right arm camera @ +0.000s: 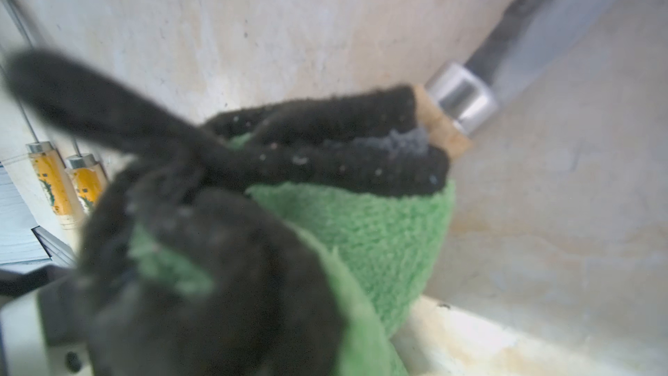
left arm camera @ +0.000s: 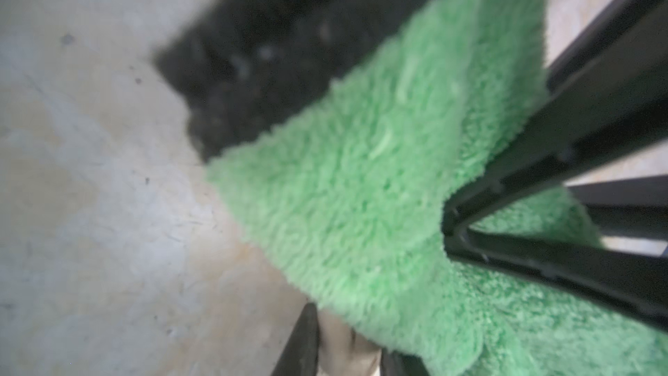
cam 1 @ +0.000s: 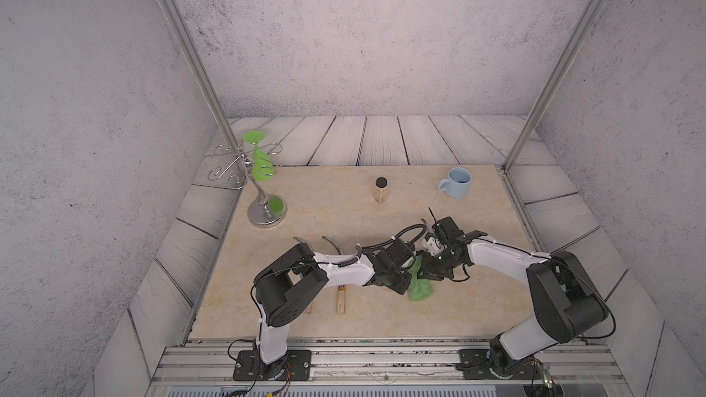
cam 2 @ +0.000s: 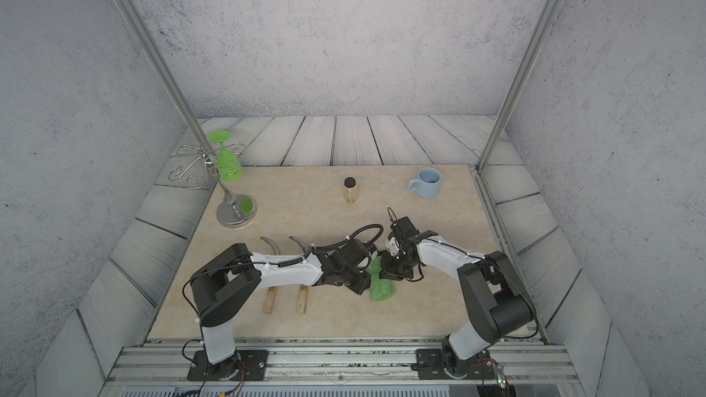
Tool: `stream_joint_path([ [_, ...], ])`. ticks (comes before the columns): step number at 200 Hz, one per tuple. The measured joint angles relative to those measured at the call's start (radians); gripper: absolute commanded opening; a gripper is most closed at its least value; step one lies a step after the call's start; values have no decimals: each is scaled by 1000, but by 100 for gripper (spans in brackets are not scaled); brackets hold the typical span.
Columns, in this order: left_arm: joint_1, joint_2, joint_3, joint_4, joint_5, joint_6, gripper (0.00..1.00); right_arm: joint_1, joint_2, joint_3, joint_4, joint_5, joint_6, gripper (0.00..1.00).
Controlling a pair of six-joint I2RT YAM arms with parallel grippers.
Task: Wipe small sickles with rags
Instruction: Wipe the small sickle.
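1. The cloth (left arm camera: 361, 175) is pinched in the closed right gripper.
2. One sickle (right arm camera: 461, 101) is wrapped in it, held in the closed left gripper.
3. Two other sickles (cam 2: 269, 301) (cam 2: 301, 299) are laid on the desk (cam 2: 420, 318) behind the left gripper.

Around the jar (cam 1: 382, 190) the tabletop (cam 1: 336, 200) lies bare on every side. A wide lane runs between it and the blue mug (cam 1: 456, 182) to its right. A wider one runs between it and the chrome stand (cam 1: 266, 212) with its hanging goblet (cam 1: 260, 165) to its left. Nearer the robot than the jar, the left arm (cam 1: 340, 267) and right arm (cam 1: 496, 257) meet over the green rag (cam 1: 419, 287) and a sickle (right arm camera: 459, 99), blocking the middle. Nearer and left of the jar, two more sickles (cam 2: 301, 297) lie partly under the left arm.
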Motion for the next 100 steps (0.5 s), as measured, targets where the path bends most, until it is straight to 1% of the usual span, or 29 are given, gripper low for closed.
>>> stream_joint_path([
  [58, 11, 2, 0, 10, -28, -8, 0, -46, 120, 149, -117, 2, -22, 7],
  [100, 13, 2, -2, 16, -30, -17, 0, -101, 171, 240, -158, 11, -39, 7],
])
